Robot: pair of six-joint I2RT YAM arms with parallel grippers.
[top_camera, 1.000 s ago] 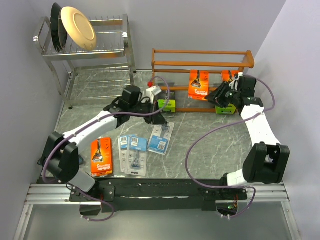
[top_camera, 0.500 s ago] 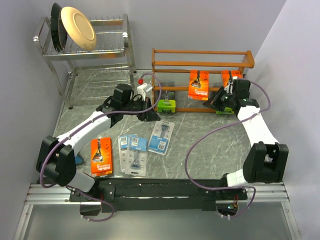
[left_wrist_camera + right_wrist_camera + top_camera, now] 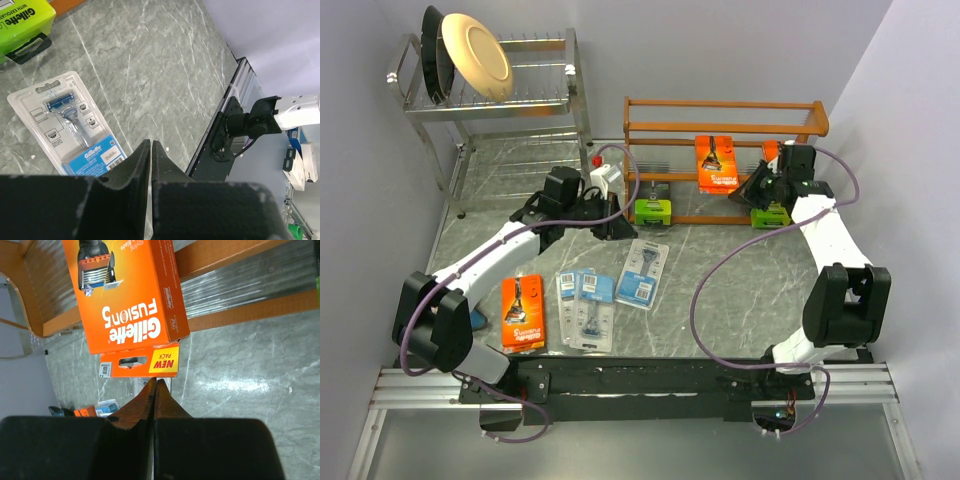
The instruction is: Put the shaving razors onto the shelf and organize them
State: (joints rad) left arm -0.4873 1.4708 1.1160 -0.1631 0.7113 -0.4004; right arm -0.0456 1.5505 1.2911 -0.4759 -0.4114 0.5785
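The reddish-brown shelf (image 3: 725,128) stands at the back right. An orange razor pack (image 3: 715,162) leans on its low tier, and a second one (image 3: 772,150) is partly hidden behind my right wrist. Two lime-green boxes (image 3: 654,210) (image 3: 762,219) sit at the shelf's foot. Three blue blister cards (image 3: 643,273) (image 3: 597,298) (image 3: 570,298) and an orange pack (image 3: 522,312) lie on the table. My right gripper (image 3: 155,381) is shut and empty, its tips at the hang tab of the leaning orange pack (image 3: 125,295). My left gripper (image 3: 151,142) is shut and empty above a blister card (image 3: 70,125).
A chrome dish rack (image 3: 535,110) with plates (image 3: 475,55) stands at the back left. The side walls are close on both sides. The metal mounting rail (image 3: 640,385) runs along the near edge.
My right gripper has closed beside the leaning orange pack, which has shifted slightly back on the shelf. My left gripper has drawn back and left from the blister card.
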